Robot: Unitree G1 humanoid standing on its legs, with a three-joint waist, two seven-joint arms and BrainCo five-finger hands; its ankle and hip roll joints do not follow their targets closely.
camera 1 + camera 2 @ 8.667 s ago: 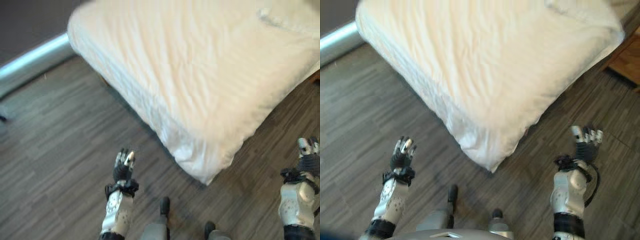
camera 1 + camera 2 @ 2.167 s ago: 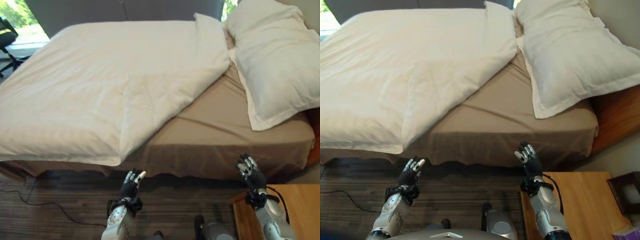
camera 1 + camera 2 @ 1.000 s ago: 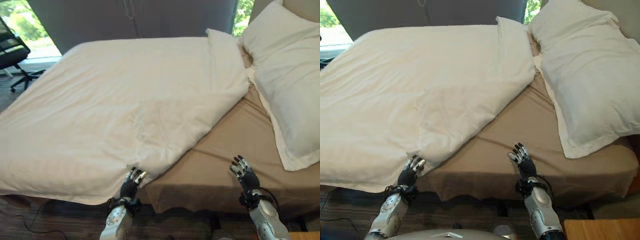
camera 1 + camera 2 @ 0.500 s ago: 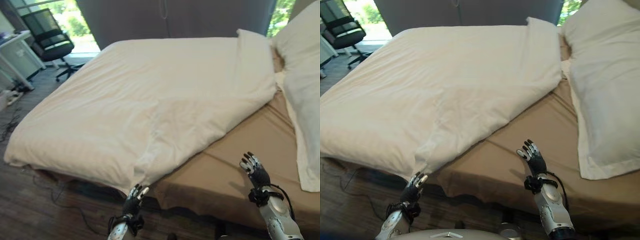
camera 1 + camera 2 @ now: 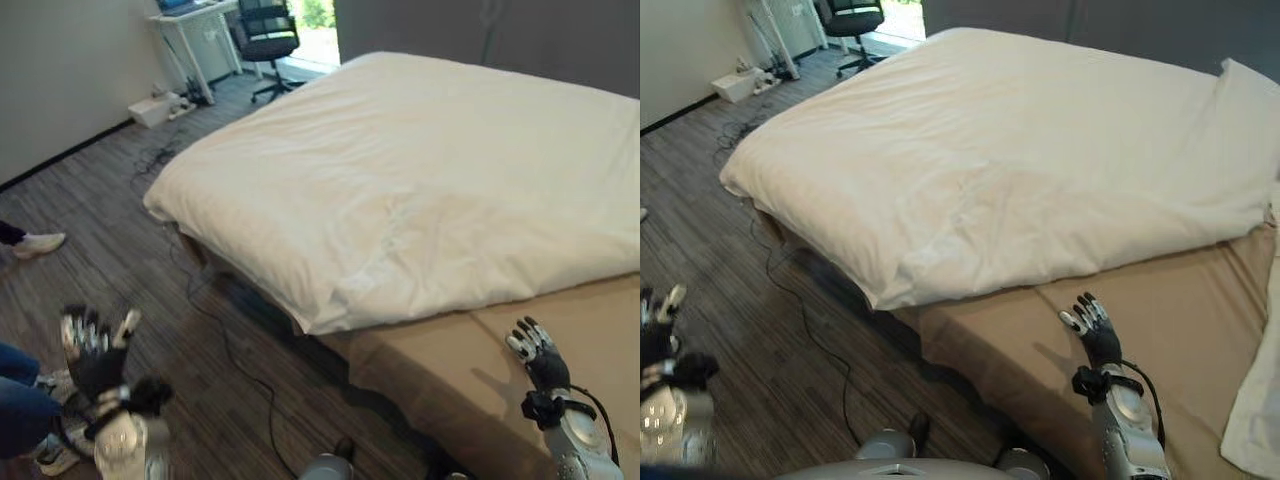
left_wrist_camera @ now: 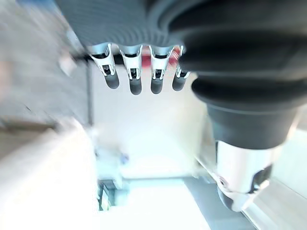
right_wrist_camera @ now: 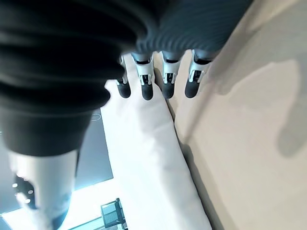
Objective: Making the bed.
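Duvet (image 5: 430,190) (rumpled) over tan sheet (image 5: 1180,300)

Showing one bed (image 5: 560,345), carrying one white duvet (image 5: 430,190) and one tan sheet (image 5: 1200,300). Standing far back: one office chair (image 5: 268,30), one white desk (image 5: 195,25). On the left: people in white shoes (image 5: 35,243). Hovering: two robot hands, left (image 5: 95,355), right (image 5: 1095,330).

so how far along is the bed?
Done: little. The white duvet lies askew, leaving the tan fitted sheet bare at the near corner. In hand: nothing; left hand and right hand are open, off the cloth. Left: pull the duvet over that sheet.
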